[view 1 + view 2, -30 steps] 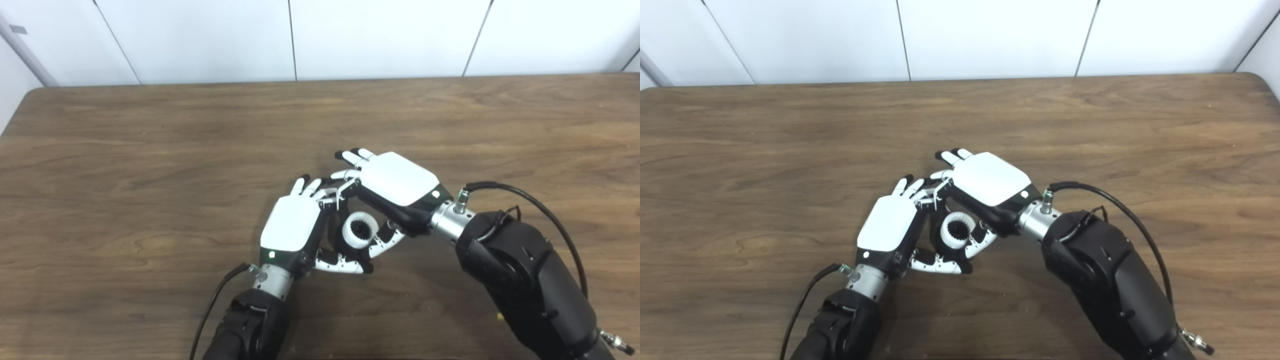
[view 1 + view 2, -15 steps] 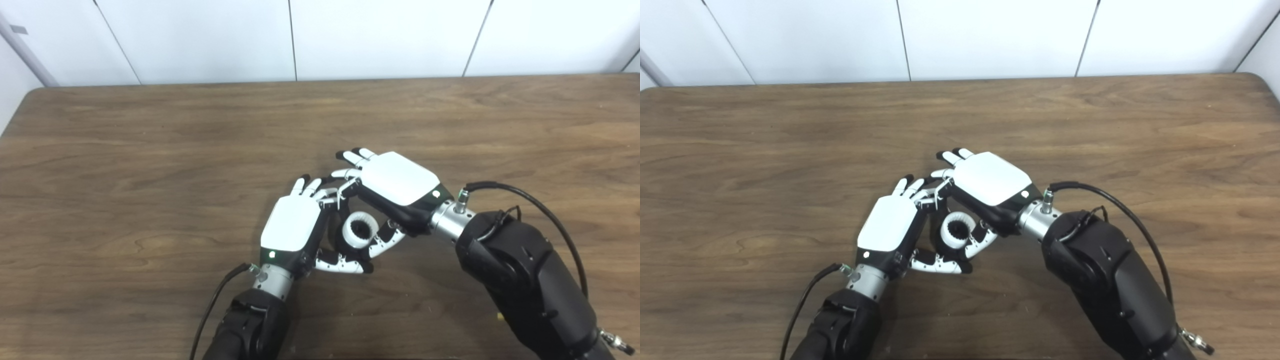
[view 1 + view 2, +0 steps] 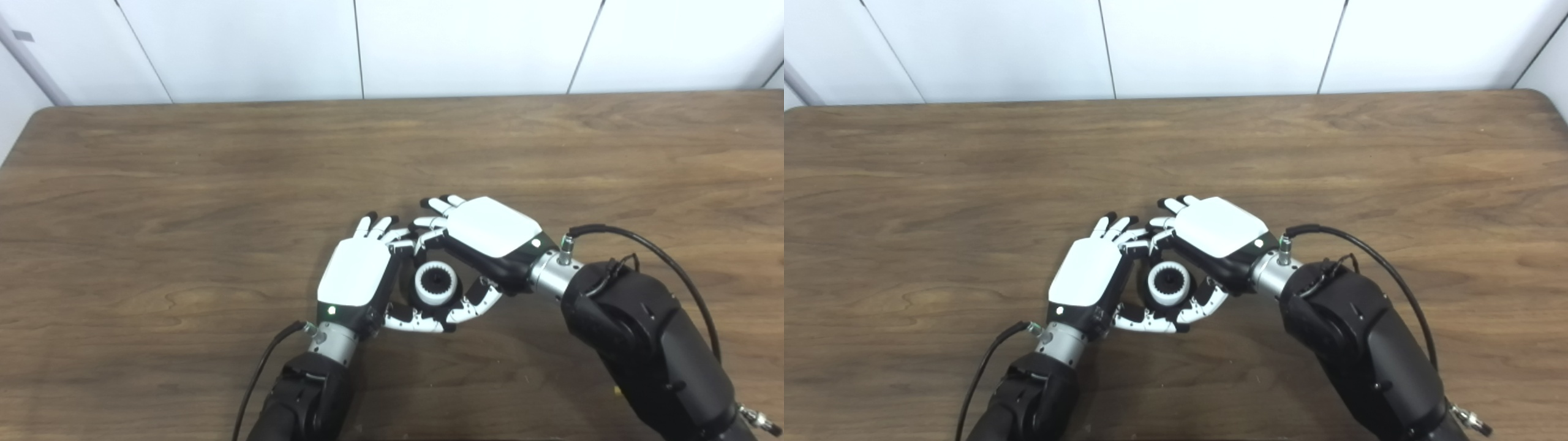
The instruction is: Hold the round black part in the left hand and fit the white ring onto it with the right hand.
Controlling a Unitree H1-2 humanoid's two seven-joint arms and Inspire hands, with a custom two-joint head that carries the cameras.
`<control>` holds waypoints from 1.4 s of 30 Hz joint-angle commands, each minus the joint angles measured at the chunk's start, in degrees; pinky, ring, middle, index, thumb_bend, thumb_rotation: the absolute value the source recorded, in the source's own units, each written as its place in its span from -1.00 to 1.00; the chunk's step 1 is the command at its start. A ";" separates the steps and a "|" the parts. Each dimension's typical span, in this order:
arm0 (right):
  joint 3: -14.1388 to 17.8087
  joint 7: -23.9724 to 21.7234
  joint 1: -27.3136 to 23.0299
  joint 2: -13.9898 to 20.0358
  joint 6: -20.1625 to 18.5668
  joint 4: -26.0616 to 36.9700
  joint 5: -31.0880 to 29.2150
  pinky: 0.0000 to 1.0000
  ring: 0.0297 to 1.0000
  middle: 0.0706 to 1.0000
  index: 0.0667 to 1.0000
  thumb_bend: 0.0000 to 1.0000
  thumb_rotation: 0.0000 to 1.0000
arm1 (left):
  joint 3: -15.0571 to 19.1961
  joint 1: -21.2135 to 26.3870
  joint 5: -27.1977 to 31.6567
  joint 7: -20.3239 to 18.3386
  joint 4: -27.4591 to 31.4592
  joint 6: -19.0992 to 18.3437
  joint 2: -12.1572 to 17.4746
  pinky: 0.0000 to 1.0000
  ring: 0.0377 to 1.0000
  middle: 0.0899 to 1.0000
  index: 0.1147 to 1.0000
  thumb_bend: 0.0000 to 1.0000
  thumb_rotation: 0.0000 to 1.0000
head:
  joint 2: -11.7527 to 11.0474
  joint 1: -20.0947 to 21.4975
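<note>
The white ring (image 3: 436, 297) faces up between my two hands, low over the wooden table (image 3: 184, 184). Dark teeth of the round black part (image 3: 436, 281) show through its hole; the rest of that part is partly hidden by the ring and my fingers. My left hand (image 3: 355, 272) cups it from the left, thumb curled underneath. My right hand (image 3: 493, 226) closes on the ring from the right, its thumb at the ring's lower right edge. The fingertips of both hands meet just behind the ring.
Bare wooden tabletop spreads on all sides of the hands. A white panelled wall (image 3: 367, 43) rises behind the table's far edge. Cables loop from both wrists, the right one (image 3: 643, 245) arching above the forearm.
The left hand has barely moved, the right one shifting nearer and lower. The ring has turned from tilted to facing straight up.
</note>
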State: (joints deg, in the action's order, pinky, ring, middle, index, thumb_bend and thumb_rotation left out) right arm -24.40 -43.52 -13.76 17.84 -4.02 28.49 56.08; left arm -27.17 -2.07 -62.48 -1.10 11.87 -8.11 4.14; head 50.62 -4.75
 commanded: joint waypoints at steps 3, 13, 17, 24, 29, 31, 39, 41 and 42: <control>0.52 -0.41 -0.98 -0.25 0.12 1.00 -0.24 1.00 1.00 0.79 0.28 0.95 -0.33 | -0.28 1.00 -0.17 0.06 0.37 0.41 -0.37 1.00 0.85 0.58 -0.16 0.04 -0.89 | 0.02 -0.03; 3.80 1.10 -1.27 0.59 0.01 1.81 -1.45 1.00 1.00 0.77 0.27 1.00 -0.33 | -0.20 0.86 0.10 0.32 0.18 0.61 -0.17 1.00 0.85 0.59 -0.16 0.04 -0.89 | -0.32 0.21; 5.38 1.07 -1.33 0.69 -0.34 2.62 -2.53 1.00 1.00 0.77 0.28 0.99 -0.34 | -0.17 0.80 0.00 0.33 0.21 0.60 -0.02 1.00 0.85 0.59 -0.16 0.04 -0.89 | -0.43 0.28; 8.02 0.73 -1.68 0.78 -1.48 4.32 -3.89 1.00 1.00 0.78 0.28 0.98 -0.36 | -0.12 0.57 0.06 0.23 0.29 0.56 0.13 1.00 0.85 0.59 -0.16 0.04 -0.89 | -0.47 0.32; 9.16 0.39 -1.94 1.45 -1.69 4.90 -4.24 1.00 1.00 0.78 0.29 0.96 -0.31 | -0.06 0.48 0.30 0.43 0.32 0.84 0.33 1.00 0.85 0.58 -0.16 0.04 -0.89 | -0.56 0.36; 9.72 0.28 -1.91 1.70 -1.92 5.16 -3.98 1.00 1.00 0.76 0.29 0.98 -0.30 | 0.01 0.45 0.37 0.46 0.35 0.87 0.41 1.00 0.84 0.58 -0.16 0.04 -0.89 | -0.64 0.52; 12.62 0.30 -1.32 2.88 -3.31 5.66 -4.28 1.00 1.00 0.75 0.28 1.00 -0.33 | 0.44 0.04 0.79 0.76 0.91 1.18 1.02 1.00 0.83 0.55 -0.16 0.04 -0.89 | -1.34 1.57; 13.35 0.38 -1.05 3.30 -3.53 5.77 -4.52 1.00 1.00 0.76 0.29 0.99 -0.30 | 0.61 -0.11 1.04 0.48 1.21 0.97 1.15 1.00 0.83 0.54 -0.16 0.04 -0.89 | -1.40 1.76; 13.82 0.30 -0.89 3.58 -3.77 5.95 -4.83 1.00 1.00 0.76 0.29 0.99 -0.30 | 0.65 -0.15 1.09 0.36 1.34 0.89 1.25 1.00 0.83 0.54 -0.16 0.04 -0.89 | -1.41 1.84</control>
State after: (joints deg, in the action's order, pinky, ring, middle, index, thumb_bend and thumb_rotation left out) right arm -11.75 -44.08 -13.70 20.58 -7.45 32.25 51.98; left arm -26.90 -2.24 -61.22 -0.70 12.01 -7.61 4.94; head 49.13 -2.90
